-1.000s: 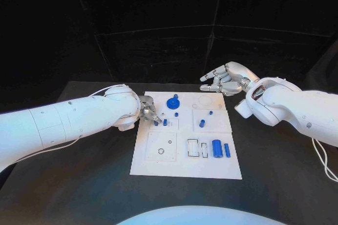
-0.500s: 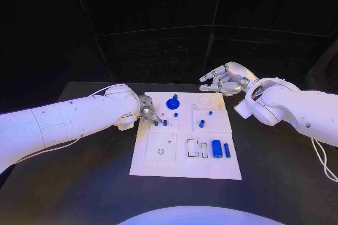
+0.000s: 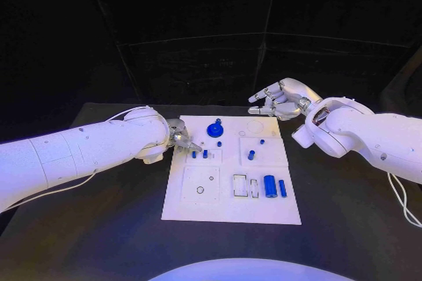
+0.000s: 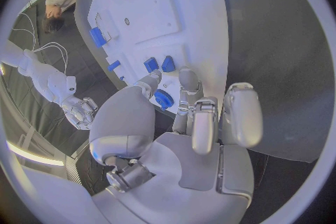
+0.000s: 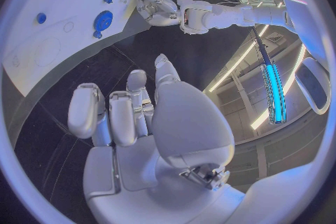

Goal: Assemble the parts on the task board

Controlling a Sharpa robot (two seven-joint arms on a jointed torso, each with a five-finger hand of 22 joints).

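One white task board (image 3: 230, 199) lay mid-table, bearing about nine blue parts — one round disc (image 3: 215, 130), two cylinders (image 3: 270, 186) side by side, and small pegs (image 3: 252, 154). The left hand (image 3: 183, 141) reached over the board's left edge, fingertips at two pegs; its grip couldn't be made out. The right hand (image 3: 280, 98) hovered beyond the board — fingers apart, empty.

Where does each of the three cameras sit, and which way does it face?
Head view: on the robot's head, looking down at the task board; both arms enter.
Left wrist view: behind the left hand, facing the board's blue parts.
Right wrist view: behind the right hand, above the board's far edge.
Shared: every view shows the board.
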